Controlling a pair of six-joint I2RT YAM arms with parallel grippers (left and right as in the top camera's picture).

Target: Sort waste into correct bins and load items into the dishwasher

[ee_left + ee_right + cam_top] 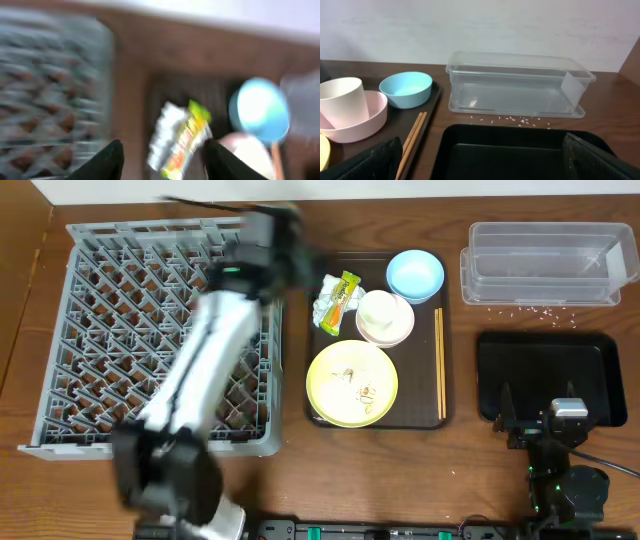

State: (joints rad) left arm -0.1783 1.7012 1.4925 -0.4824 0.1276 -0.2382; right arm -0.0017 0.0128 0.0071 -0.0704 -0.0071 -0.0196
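My left gripper [162, 161], blurred by motion, is open at the far-left corner of the brown tray. Nothing is between its fingers. Just beyond them lie the green-and-yellow wrapper [187, 142] and the white napkin [167, 127]. From above, the left arm crosses the grey dishwasher rack [100, 330]. The yellow plate [352, 383] holds food scraps. The blue bowl [415, 273], the cup [378, 308] in the pink bowl [400, 330] and the chopsticks [439, 365] are on the tray. My right gripper [482, 165] hangs open over the black tray [510, 150], with the clear tub [515, 85] behind it.
A dark brown serving tray [325, 415] carries the dishes between the rack and the bins. Rice grains [515, 120] lie scattered on the wood between the clear tub and the black tray. The wall runs along the table's far edge.
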